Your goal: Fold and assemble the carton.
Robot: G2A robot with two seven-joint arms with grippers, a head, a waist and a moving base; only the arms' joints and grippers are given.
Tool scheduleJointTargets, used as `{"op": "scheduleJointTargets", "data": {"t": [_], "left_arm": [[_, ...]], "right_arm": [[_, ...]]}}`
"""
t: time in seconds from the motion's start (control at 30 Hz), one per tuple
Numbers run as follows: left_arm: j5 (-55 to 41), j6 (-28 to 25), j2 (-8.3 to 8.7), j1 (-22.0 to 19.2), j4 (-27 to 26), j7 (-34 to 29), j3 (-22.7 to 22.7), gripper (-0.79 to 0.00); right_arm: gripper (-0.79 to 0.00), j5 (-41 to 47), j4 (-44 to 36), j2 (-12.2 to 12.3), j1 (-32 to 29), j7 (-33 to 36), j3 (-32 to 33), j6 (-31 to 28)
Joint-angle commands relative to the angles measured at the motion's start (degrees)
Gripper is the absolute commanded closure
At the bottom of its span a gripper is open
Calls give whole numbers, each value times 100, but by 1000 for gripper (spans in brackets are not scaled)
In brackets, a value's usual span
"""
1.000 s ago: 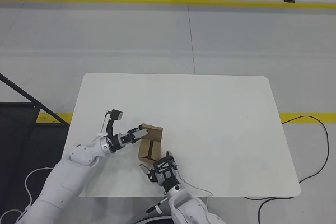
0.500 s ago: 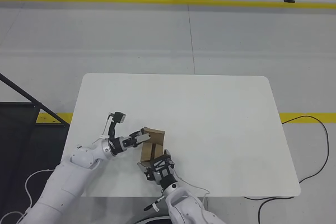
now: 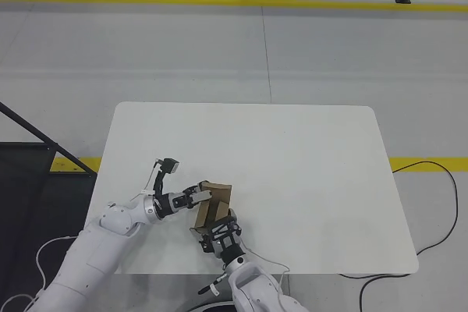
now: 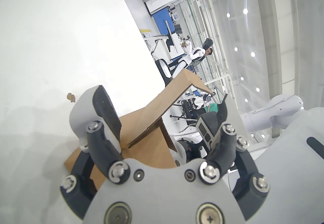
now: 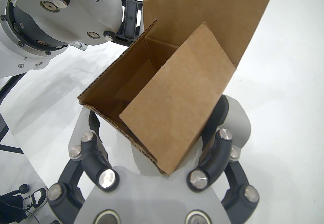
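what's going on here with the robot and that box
A two-armed robot is working on a brown corrugated cardboard carton near the front edge of the white table. The right gripper is at the carton's open end, where one flap leans in over the opening and a longer flap stands up. The left gripper is open at the other end, its fingers spread either side of a cardboard panel. The carton is not yet closed.

Top view: above the arms, looking down on the whole white table [image 3: 312, 156].
Left wrist view: close, low, facing the carton [image 4: 152, 151].
Right wrist view: close, into its open end.
Shared: the carton.
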Motion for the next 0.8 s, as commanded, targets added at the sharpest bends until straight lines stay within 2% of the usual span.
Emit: {"op": "scheduleJointTargets", "data": {"t": [0.0, 0.77], "left_arm": [[-4, 3, 1, -5, 3, -41, 1, -785], [-169, -35, -1, -29, -14, -408, 47, -785]], "right_arm": [[-785, -39, -6, -13, -13, 26, 11, 10], [-785, -226, 5, -156, -101, 155, 196, -106]]}}
